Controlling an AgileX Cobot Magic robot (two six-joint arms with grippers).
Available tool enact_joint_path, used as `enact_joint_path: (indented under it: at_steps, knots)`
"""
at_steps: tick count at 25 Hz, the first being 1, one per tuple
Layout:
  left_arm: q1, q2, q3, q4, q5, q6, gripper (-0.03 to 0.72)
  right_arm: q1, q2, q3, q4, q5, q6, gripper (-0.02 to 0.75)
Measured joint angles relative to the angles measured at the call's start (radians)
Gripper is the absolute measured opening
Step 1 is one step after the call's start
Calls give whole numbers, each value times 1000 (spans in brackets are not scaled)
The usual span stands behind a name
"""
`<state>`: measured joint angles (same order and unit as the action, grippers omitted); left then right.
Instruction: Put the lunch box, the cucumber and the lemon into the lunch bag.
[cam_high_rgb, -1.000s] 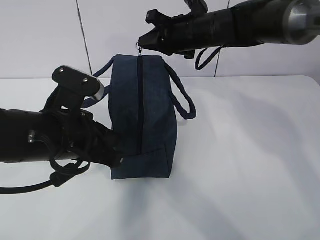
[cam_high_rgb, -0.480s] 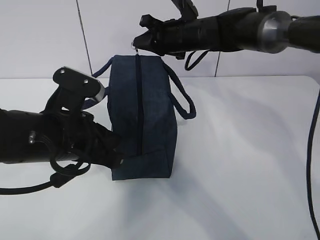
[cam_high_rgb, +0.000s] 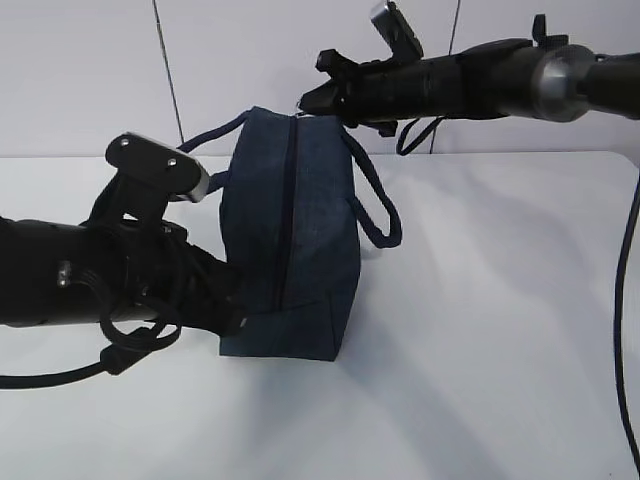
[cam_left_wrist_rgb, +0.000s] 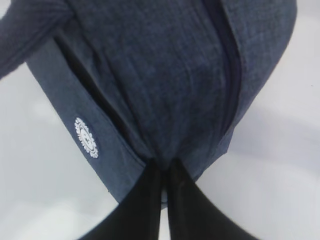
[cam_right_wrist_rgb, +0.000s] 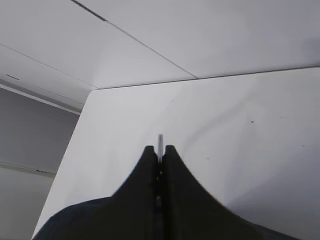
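The navy lunch bag (cam_high_rgb: 290, 240) stands on the white counter (cam_high_rgb: 500, 300). The left end effector (cam_left_wrist_rgb: 162, 172) pinches its near fabric; the right end effector (cam_high_rgb: 305, 100) clamps the zipper pull (cam_right_wrist_rgb: 160, 142). Best to draw steadily along the zipper, anchoring firmly.

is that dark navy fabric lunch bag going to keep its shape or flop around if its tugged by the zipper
Probably floppy: the dark navy fabric lunch bag already leans and creases where the left gripper pinches its cloth. It looks light, so a tug from the right gripper, clamped on the metal ring pull, may drag it unless held.
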<state>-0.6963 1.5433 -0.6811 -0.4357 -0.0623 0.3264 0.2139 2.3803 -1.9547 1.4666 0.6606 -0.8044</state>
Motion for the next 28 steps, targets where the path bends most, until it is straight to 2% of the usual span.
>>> enact_joint_path:
  at_steps: [10,21,28]
  knots:
    - [0,0,0,0,-8,0,-6,-22,41,-14,-1,24,0,-13]
    - [0,0,0,0,-10,0,-6,-24,177,-212,-3,84,0,-13]
    - [0,0,0,0,-17,0,-6,-26,205,-234,-25,95,4,-13]
